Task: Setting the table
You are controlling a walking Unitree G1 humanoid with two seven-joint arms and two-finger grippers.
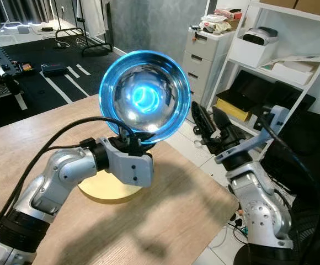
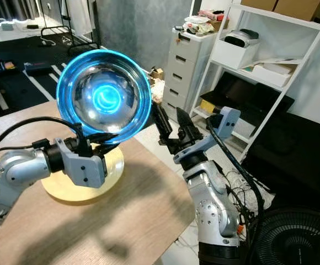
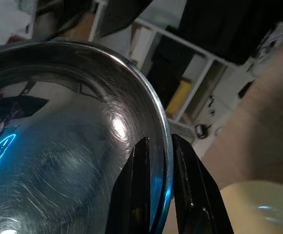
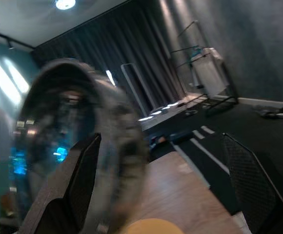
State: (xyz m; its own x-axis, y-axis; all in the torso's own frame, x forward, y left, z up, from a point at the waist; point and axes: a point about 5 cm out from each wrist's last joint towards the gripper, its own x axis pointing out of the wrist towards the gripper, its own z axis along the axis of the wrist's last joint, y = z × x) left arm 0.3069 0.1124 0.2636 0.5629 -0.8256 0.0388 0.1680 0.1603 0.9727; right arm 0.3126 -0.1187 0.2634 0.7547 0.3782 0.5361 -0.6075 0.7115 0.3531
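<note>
Steel bowl point(image 1: 144, 97), shiny, blue-lit, rim pinched by left gripper point(image 3: 156, 161); right gripper point(image 2: 171, 122) spread

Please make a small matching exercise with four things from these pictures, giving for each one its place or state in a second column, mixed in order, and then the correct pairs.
Things:
1. metal bowl
2. yellow plate
3. right pincer
4. white drawer unit

Places or states:
A. lying flat on the wooden table
B. open, raised beside the table's edge
C. standing on the floor by the shelves
D. tilted on edge in the air, rim gripped by the left pincer

Pairs: 1-D, 2-A, 3-B, 4-C
</note>
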